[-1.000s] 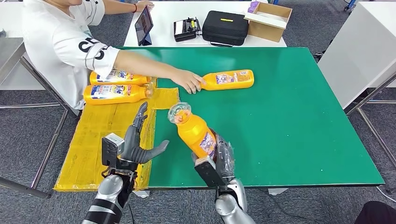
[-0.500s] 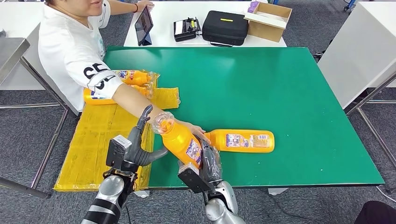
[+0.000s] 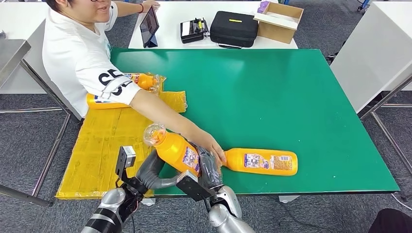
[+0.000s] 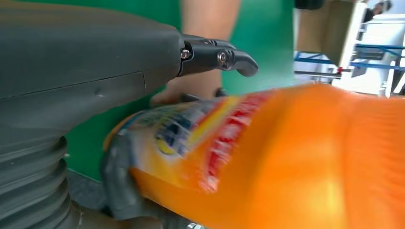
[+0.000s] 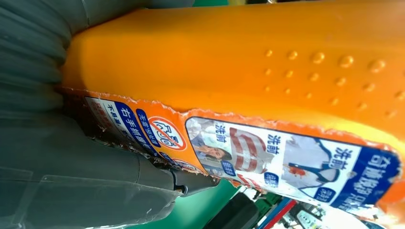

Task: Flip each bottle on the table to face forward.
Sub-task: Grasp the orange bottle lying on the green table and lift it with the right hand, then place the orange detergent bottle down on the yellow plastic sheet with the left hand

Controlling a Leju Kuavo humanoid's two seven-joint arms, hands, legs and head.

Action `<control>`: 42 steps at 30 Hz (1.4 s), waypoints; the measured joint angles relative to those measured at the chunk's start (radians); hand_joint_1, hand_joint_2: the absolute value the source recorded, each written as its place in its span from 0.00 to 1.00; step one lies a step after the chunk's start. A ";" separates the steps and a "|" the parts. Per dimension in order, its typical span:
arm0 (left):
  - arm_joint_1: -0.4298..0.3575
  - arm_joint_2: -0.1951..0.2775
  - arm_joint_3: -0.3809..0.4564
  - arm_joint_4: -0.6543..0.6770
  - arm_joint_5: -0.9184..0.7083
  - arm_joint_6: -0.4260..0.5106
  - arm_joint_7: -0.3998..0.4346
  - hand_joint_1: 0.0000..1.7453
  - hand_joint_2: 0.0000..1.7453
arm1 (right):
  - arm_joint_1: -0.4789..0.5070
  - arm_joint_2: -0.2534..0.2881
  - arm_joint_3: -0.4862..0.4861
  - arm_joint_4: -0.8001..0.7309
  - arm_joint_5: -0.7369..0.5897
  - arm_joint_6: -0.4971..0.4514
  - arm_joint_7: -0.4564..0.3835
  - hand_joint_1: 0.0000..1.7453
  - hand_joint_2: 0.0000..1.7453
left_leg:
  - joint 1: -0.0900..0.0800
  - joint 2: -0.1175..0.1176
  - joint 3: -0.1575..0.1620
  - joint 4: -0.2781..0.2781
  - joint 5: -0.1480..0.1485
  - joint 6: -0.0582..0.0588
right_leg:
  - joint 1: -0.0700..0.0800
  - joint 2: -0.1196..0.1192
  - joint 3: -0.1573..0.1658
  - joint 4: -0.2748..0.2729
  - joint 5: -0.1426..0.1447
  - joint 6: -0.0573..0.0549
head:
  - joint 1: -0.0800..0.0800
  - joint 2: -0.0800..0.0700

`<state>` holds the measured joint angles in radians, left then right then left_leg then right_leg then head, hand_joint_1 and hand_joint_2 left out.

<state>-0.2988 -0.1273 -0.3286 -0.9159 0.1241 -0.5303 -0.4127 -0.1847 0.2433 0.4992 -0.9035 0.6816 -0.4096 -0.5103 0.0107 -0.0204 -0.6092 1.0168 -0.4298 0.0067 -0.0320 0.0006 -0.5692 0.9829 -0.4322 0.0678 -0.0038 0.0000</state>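
Note:
My right hand (image 3: 210, 168) grips an orange bottle (image 3: 178, 152) by its lower body, tilted above the table's front edge with its clear cap (image 3: 154, 133) pointing up and to the left. The right wrist view shows the bottle's printed label (image 5: 286, 157) close up. My left hand (image 3: 151, 171) reaches in just below and left of that bottle (image 4: 286, 157), fingers (image 4: 224, 57) spread and holding nothing. A second orange bottle (image 3: 262, 161) lies on its side on the green table (image 3: 291, 97), label up, with a person's hand (image 3: 210, 145) on its neck end.
Two more orange bottles (image 3: 102, 102) (image 3: 144, 80) lie at the back of the yellow mat (image 3: 102, 145) on the left, partly behind the person's arm (image 3: 155, 111). A white table behind carries a tablet (image 3: 149, 26), a black case (image 3: 234, 28) and a cardboard box (image 3: 279, 20).
My right hand has carried its bottle left and tilted it lower. My left hand has dropped in under it. The person slid the second bottle from mid-table to the front edge.

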 joint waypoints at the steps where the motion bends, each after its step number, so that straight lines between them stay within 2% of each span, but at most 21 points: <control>1: -0.002 0.006 -0.003 0.010 0.003 -0.004 0.000 0.00 1.00 | -0.002 0.001 0.002 0.003 -0.001 0.000 0.000 1.00 1.00 | 0.000 0.000 0.000 0.000 0.000 0.000 | 0.000 0.000 0.000 0.000 0.000 0.000 | 0.000 0.000; 19: -0.017 0.037 -0.019 0.064 0.007 -0.007 0.001 0.00 1.00 | -0.015 0.005 0.006 0.037 -0.002 0.000 -0.001 1.00 1.00 | 0.000 0.000 0.000 0.000 0.000 0.000 | 0.000 0.000 0.000 0.000 0.000 0.000 | 0.000 0.000; 27: -0.019 0.049 -0.024 0.080 0.116 -0.067 0.025 0.00 1.00 | -0.022 0.005 0.010 0.046 -0.011 0.001 -0.006 1.00 1.00 | 0.000 0.000 0.000 0.000 0.000 0.000 | 0.000 0.000 0.000 0.000 0.000 0.000 | 0.000 0.000; 31: -0.019 0.053 -0.039 0.081 0.105 -0.010 0.018 0.00 1.00 | -0.024 0.011 0.032 0.055 -0.004 0.032 -0.006 1.00 1.00 | 0.000 0.000 0.000 0.000 0.000 0.000 | 0.000 0.000 0.000 0.000 0.000 0.000 | 0.000 0.000; 34: -0.018 0.048 -0.043 0.080 0.113 0.046 -0.004 0.00 1.00 | -0.025 0.026 0.062 0.066 0.000 0.090 0.002 1.00 1.00 | 0.000 0.000 0.000 0.000 0.000 0.000 | 0.000 0.000 0.000 0.000 0.000 0.000 | 0.000 0.000; 42: 0.018 0.045 -0.021 0.048 0.182 0.057 0.013 0.00 1.00 | -0.063 0.051 0.120 0.147 -0.023 0.120 0.008 1.00 1.00 | 0.000 0.002 0.000 0.000 0.000 0.000 | 0.000 0.001 -0.002 0.000 0.000 0.000 | 0.000 0.000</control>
<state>-0.2811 -0.0825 -0.3500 -0.8675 0.3060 -0.4736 -0.3994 -0.2477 0.2941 0.6196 -0.7565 0.6586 -0.2898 -0.5024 0.0109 -0.0188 -0.6093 1.0168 -0.4295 0.0063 -0.0320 0.0011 -0.5712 0.9828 -0.4321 0.0677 -0.0038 0.0000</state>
